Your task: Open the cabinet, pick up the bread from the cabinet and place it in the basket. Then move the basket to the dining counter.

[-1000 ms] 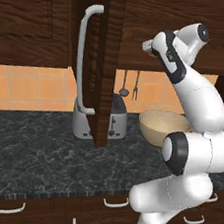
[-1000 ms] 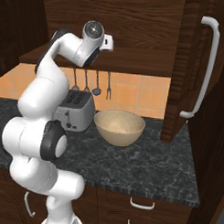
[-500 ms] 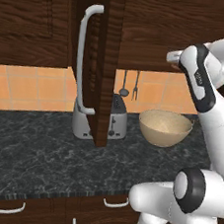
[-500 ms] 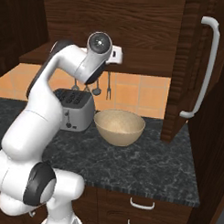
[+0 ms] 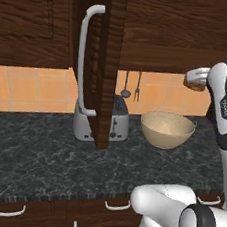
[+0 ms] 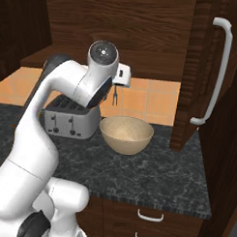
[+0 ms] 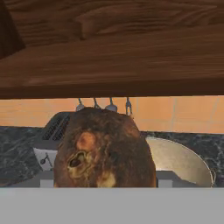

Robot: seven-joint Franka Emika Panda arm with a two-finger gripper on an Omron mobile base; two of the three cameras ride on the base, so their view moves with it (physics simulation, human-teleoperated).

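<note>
The dark brown cabinet (image 5: 171, 27) stands open, its door (image 5: 110, 65) swung out edge-on with the silver bar handle (image 5: 83, 66) showing. My gripper (image 5: 195, 79) hangs just below the cabinet's bottom edge, shut on the bread (image 5: 193, 86). That brown crusty lump (image 7: 105, 148) looms large in the hand view and hides my fingertips. Below the gripper (image 6: 123, 75), the tan basket (image 6: 126, 134) sits on the dark worktop with nothing inside. In the hand view the basket (image 7: 181, 162) lies behind the bread, to its right.
A silver toaster (image 5: 116, 117) stands beside the basket, partly behind the open door (image 6: 202, 70). Utensils (image 5: 131, 87) hang on the orange tiled wall. The dark marbled worktop (image 5: 41, 147) stretches to the left; drawers with small handles (image 6: 150, 216) lie below.
The arm has swung out of the cabinet and down, carrying the bread to a spot above the basket. The door and basket have not moved.
</note>
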